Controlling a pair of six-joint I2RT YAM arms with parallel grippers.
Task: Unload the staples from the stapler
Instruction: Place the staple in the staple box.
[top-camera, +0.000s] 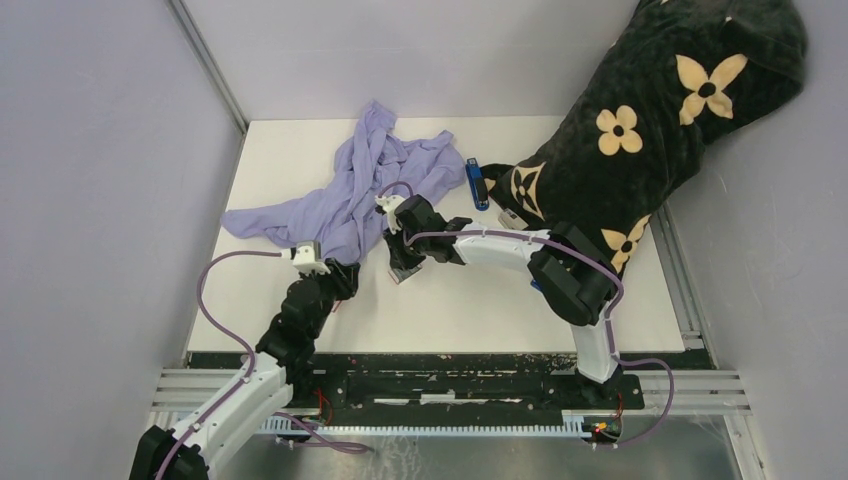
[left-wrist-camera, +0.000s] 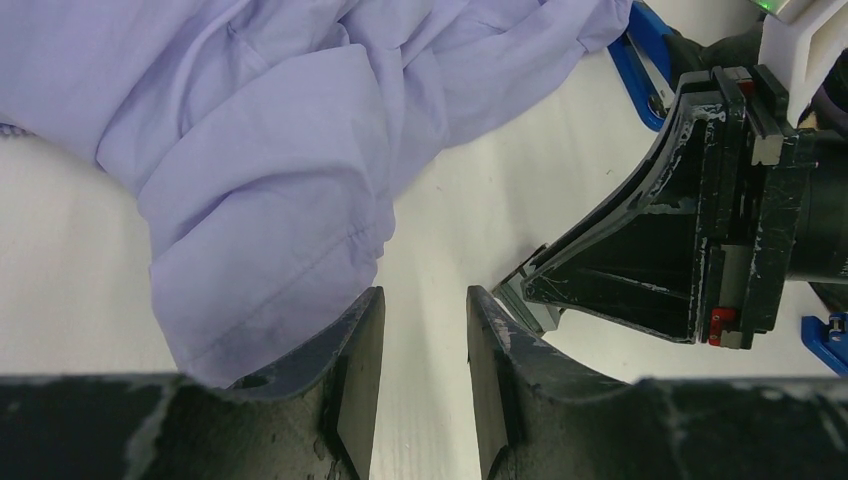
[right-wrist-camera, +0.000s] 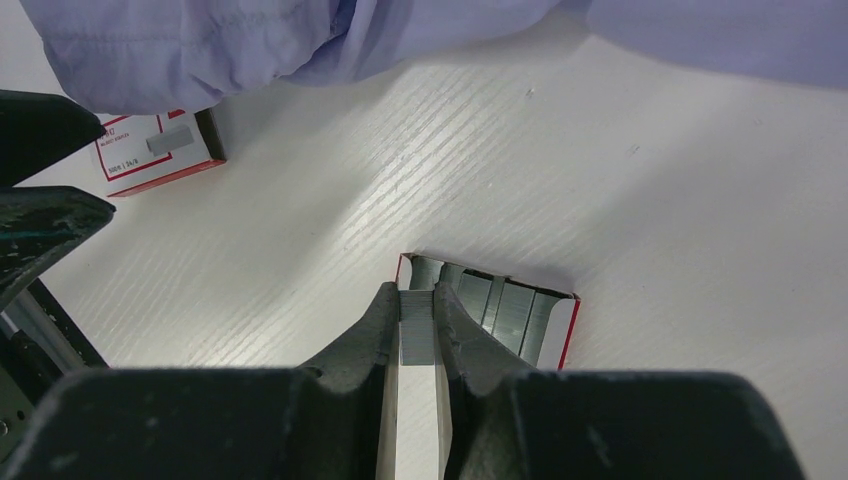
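Right pincer (right-wrist-camera: 417, 300): clamped together on a grey strip of staples (right-wrist-camera: 417, 338), which is held at one end of an open tray.
Tray (right-wrist-camera: 566, 330): red-and-white card, flat on the white bench (right-wrist-camera: 600, 180). More ribbed grey staples (right-wrist-camera: 505, 305) are packed side by side inside it.
Left pincer (left-wrist-camera: 425, 300): fingers apart with nothing between them, low over bare bench, just left of the right pincer and at the near edge of the cloth.
Stapler (top-camera: 477, 183): blue, lying at the far side of the bench, just right of the lilac cloth and well apart from the held strip. Whether it holds any staples cannot be told.
Box sleeve (right-wrist-camera: 160, 150): white with a red border, apart from the tray and tucked at the cloth's edge. Its label shows a grey staple strip and small red print, too small to read.
Lilac cloth (top-camera: 360, 190): crumpled across the far left-centre of the bench.
Black fabric (top-camera: 650, 120): printed with cream flower motifs, draped over the far right corner.
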